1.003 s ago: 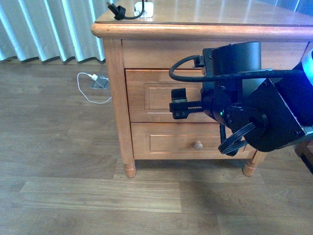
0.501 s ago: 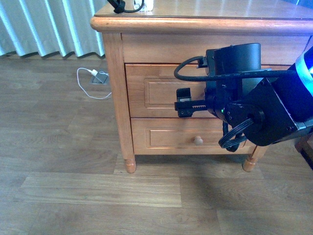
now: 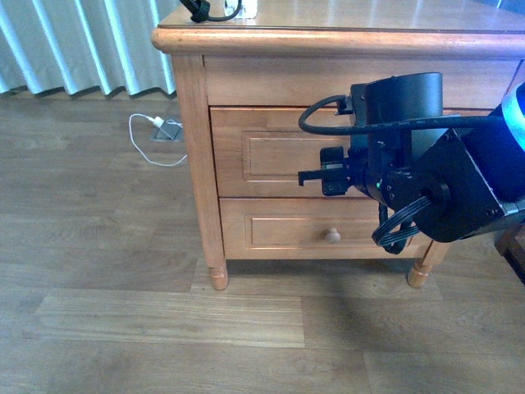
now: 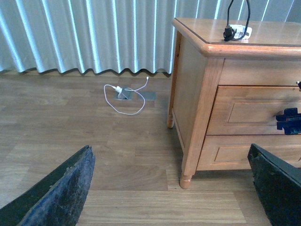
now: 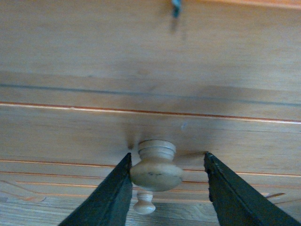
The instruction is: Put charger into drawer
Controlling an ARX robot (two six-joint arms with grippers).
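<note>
Drawer first, charger after, by the look of it. The right gripper [image 5: 167, 159] has its jaws apart, one on each side of the round knob [image 5: 156, 170] of the upper drawer [image 3: 271, 156], and the right wrist view shows a gap between them and the wood. The drawer is shut, so nothing can go in yet.

The left gripper [image 4: 169, 149] hangs out over the floor, jaws wide apart and holding nothing.

The charger [image 4: 241, 32] is up on the cabinet [image 3: 194, 164], near the front corner of its top on the robot's left. It has a white block lying flat and a black cable [image 4: 230, 16] looping upward.

It should be a light thing to lift. The block looks hard and smooth, possibly slick, while the cable is limp and will trail. The likely best hold is across the block's flat sides, since a pinch on the cable would leave the block swinging.
</note>
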